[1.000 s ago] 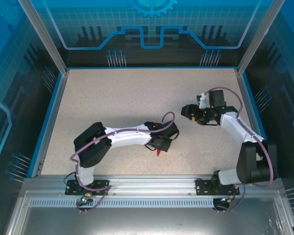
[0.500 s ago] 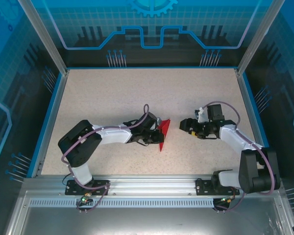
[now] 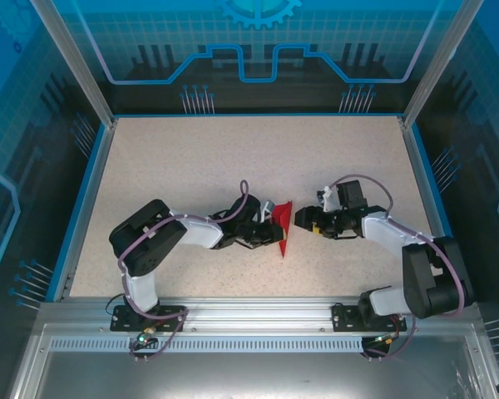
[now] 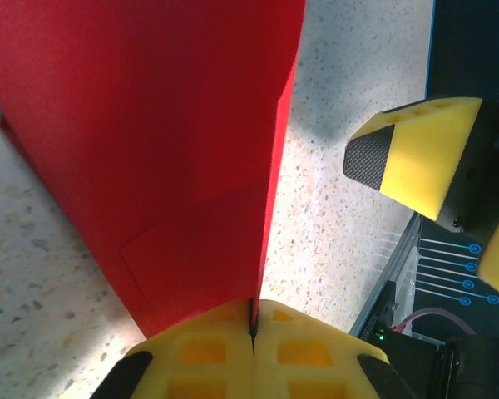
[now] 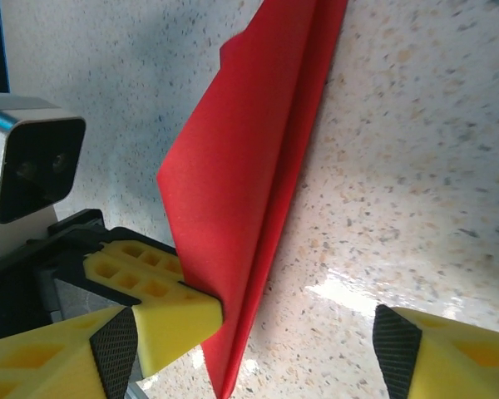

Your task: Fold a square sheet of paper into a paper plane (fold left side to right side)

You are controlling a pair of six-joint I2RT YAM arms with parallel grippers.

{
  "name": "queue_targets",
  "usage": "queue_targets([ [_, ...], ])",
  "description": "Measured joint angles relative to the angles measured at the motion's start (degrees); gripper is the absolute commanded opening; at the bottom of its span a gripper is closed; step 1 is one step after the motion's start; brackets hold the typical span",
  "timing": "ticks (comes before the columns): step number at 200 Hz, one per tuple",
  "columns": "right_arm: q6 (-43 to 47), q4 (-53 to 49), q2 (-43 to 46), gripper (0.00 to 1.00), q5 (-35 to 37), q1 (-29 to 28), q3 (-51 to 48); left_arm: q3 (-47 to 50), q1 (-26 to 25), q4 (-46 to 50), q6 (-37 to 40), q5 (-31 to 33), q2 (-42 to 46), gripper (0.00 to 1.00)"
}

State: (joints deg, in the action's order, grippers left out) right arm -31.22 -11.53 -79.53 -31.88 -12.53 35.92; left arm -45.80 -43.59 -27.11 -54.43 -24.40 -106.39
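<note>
Your left fingers (image 4: 200,357) are pinching the edge of the red paper plane (image 3: 283,230) near the middle of the bench (image 3: 191,166). Your right fingers (image 5: 432,357) are standing wide just right of it (not touching). If they are closing off the crease, you are risking buckling the thin paper or tugging it out of the pinch.

Bright red paper plane (image 3: 284,226) — a narrow creased dart near the table (image 3: 191,158) centre, wide end toward 12 o'clock, point toward 6 o'clock
</note>
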Motion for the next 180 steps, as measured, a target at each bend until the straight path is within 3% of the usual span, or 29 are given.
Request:
queue_targets([
  [127, -7.89, 9.88, -8.46, 0.57, 2.45, -5.7, 0.09, 5.79, 2.21, -15.63, -7.23, -2.51, -4.15, 0.04],
  [180, -10.14, 11.37, -11.69, 0.55, 4.13, -7.23, 1.46, 6.56, 2.36, -17.44, -8.31, -2.49, -4.26, 0.04],
])
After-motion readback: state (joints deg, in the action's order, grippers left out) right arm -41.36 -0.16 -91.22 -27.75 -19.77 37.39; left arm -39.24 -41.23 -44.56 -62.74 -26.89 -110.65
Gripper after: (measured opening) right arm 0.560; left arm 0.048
